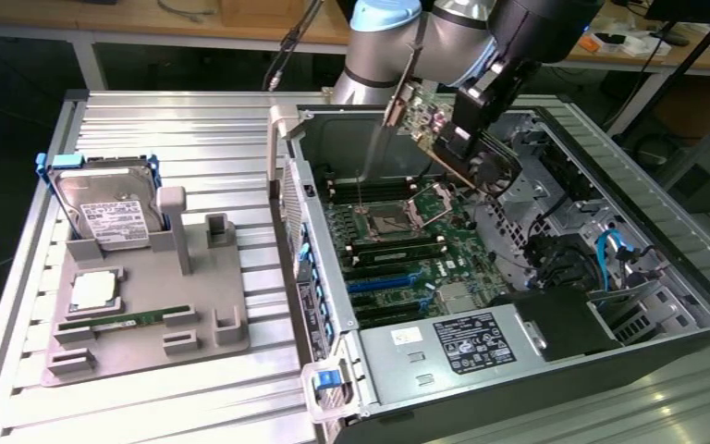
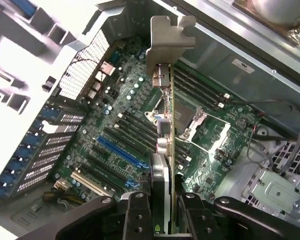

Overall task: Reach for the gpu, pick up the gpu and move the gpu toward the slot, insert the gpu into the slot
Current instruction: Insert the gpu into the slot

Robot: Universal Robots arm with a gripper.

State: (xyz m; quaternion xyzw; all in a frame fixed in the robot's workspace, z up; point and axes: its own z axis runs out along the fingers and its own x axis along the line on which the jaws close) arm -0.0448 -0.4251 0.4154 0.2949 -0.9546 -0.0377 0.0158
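Clamping the gpu edge-on between narrowed jaws, bracket at the far end, blue slot beneath them from the wrist; from outside, hanging over the open case on the bench.

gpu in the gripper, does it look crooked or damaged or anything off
Nothing looks damaged or spilled. The gpu is clamped edge-on in the gripper, above the motherboard of the open case. In the exterior view it hangs tilted, seated in no slot.
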